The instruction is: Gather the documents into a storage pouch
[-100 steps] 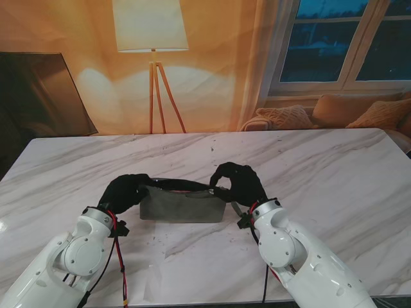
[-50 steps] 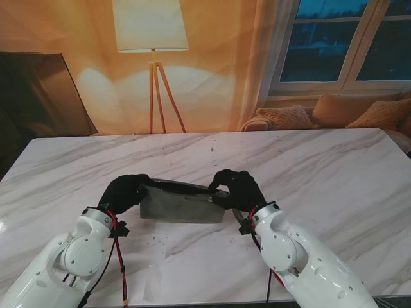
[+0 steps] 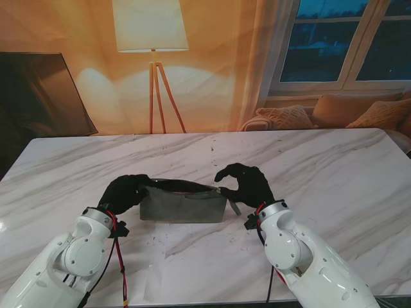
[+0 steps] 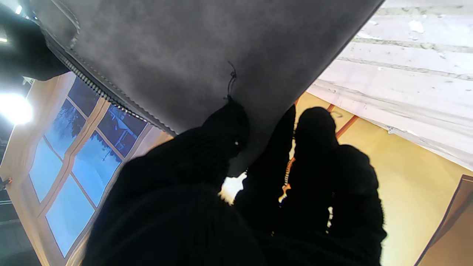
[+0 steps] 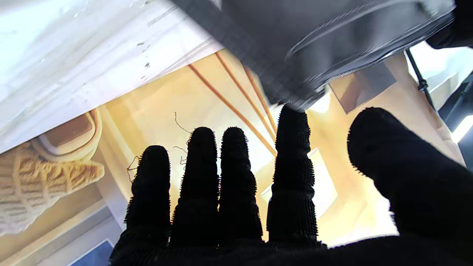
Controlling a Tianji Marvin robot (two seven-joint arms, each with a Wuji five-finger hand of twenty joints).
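Observation:
A grey felt storage pouch (image 3: 183,206) stands on the marble table (image 3: 334,173) in front of me, its zipped top edge open. My left hand (image 3: 125,190), in a black glove, is shut on the pouch's left end; the left wrist view shows its fingers (image 4: 221,147) pinching the grey fabric (image 4: 207,51) beside the zipper. My right hand (image 3: 244,183) hovers at the pouch's right end with fingers spread and nothing in it. In the right wrist view its fingers (image 5: 229,177) are apart, and the pouch (image 5: 325,40) lies just beyond them. No documents are visible outside the pouch.
A floor lamp (image 3: 152,38) stands behind the table's far edge. A sofa with cushions (image 3: 334,112) sits under the window at the back right. A dark panel (image 3: 38,96) leans at the back left.
My right hand has let go of the pouch's right end, opened its fingers and drawn slightly to the right. The left hand keeps its hold, and the pouch has settled level.

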